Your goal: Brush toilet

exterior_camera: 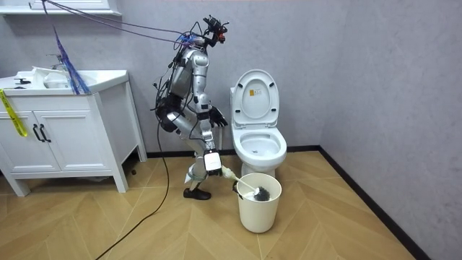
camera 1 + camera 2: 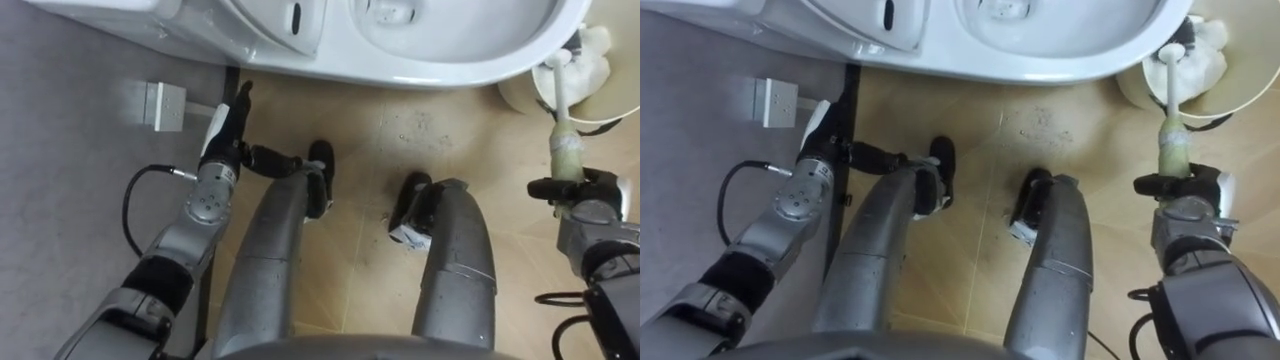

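Note:
The white toilet (image 2: 450, 70) runs along the top of the eye views; in the room view its lid (image 1: 256, 94) stands up. I stand beside it, on the room view's left. My right hand (image 2: 590, 198) is low on my right, shut on the toilet brush (image 2: 565, 150) by its pale grip. The white shaft runs away from me to the cream bin (image 2: 520, 95), and the dark brush head (image 1: 261, 193) lies at the bin's (image 1: 258, 209) rim. My left hand (image 2: 225, 125) hangs on my left by the foot of the wall, fingers straight and holding nothing.
A white socket box (image 2: 165, 105) sits on the grey wall at my left. White crumpled stuff (image 2: 595, 50) lies in the bin. A white vanity with a sink (image 1: 65, 130) stands at the room view's left. The floor is wood parquet.

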Robot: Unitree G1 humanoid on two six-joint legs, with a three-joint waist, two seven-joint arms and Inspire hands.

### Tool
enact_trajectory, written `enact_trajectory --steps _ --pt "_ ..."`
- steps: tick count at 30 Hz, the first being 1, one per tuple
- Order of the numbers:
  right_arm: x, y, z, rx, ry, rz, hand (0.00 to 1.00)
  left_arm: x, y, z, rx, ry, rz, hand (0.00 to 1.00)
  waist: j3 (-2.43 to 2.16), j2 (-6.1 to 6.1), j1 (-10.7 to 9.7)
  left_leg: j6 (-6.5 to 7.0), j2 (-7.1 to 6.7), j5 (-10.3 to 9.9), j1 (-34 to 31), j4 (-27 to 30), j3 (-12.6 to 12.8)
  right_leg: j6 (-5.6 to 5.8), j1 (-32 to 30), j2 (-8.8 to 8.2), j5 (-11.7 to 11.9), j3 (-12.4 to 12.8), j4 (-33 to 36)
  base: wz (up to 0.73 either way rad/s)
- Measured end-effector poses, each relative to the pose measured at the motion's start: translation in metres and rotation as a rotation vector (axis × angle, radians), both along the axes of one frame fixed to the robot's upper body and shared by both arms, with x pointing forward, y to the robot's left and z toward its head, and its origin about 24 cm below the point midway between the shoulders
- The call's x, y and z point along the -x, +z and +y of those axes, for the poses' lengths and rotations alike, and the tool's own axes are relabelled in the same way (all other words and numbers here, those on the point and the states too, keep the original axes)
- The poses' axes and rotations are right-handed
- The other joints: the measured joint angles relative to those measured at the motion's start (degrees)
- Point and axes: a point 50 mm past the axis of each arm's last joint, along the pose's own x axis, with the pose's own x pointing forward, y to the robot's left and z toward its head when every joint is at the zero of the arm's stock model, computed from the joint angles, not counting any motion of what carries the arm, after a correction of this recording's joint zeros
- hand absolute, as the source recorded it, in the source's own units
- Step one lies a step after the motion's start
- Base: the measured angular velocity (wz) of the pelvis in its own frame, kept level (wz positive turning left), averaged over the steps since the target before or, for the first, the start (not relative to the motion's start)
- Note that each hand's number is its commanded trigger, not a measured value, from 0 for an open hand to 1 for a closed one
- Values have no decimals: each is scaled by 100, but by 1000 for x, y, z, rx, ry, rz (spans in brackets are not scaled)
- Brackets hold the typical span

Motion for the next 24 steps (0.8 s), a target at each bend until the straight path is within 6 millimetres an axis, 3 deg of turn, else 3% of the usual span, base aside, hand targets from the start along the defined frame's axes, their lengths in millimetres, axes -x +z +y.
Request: enact_trajectory --steps 15,24 --pt "9 -6 0 -15 0 26 100 6 -2 1 14 7 5 0 -5 8 -6 -15 5 -2 179 -66 3 -7 183 -3 -20 -20 -45 0" --pt "33 -25 7 -128 -34 63 100 22 -10 9 13 24 36 0 -21 23 -3 -21 117 4 962 -536 -10 28 1097 125 76 -259 -717 -3"
